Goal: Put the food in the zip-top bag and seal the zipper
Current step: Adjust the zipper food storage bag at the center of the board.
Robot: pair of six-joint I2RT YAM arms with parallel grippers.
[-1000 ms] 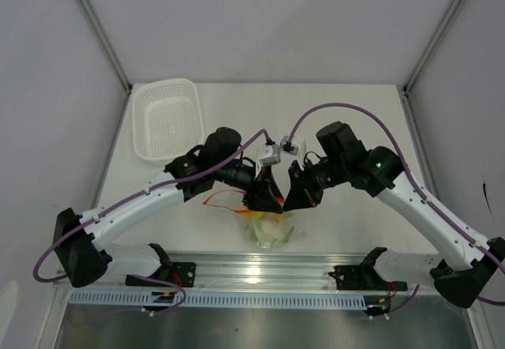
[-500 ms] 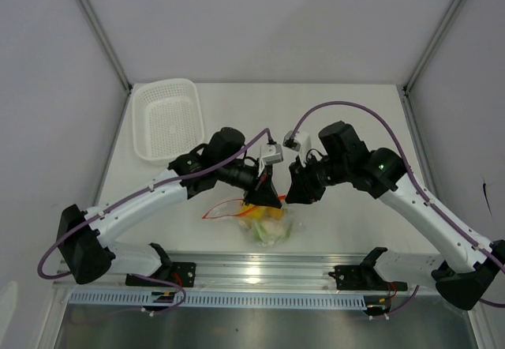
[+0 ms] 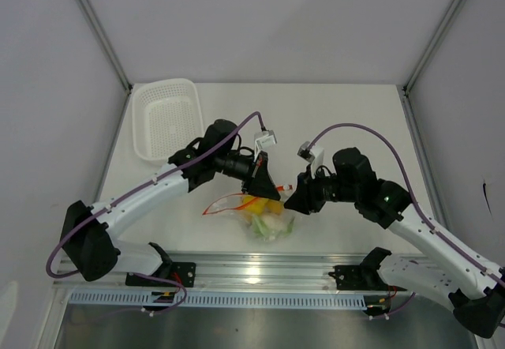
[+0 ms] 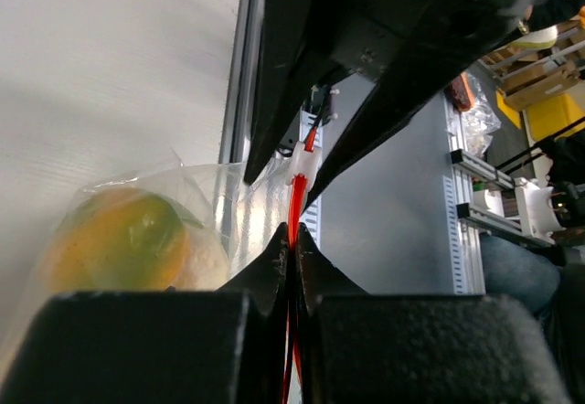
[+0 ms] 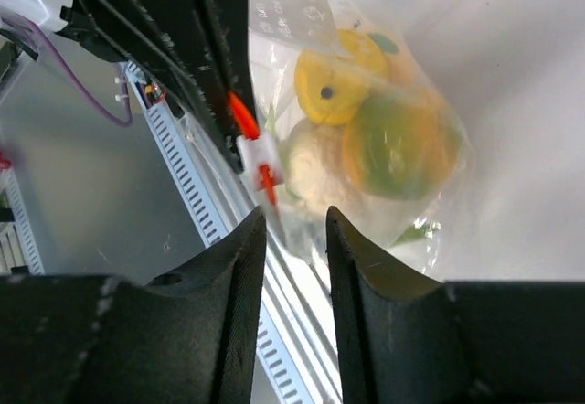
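Observation:
The clear zip-top bag rests on the table, a little back from the near edge, with the food inside. In the right wrist view I see a yellow fruit, an orange-green fruit and a white cauliflower piece in it. My left gripper is shut on the orange-red zipper, just behind its white slider. My right gripper stands open beside the bag's right end. Nothing is between its fingers, and the slider lies a little beyond its tips.
A white mesh basket stands at the back left of the table. The aluminium rail with both arm bases runs along the near edge, in front of the bag.
My left gripper has shut on the zipper strip. My right gripper has opened and let go. The bag has shifted slightly away from the near edge.

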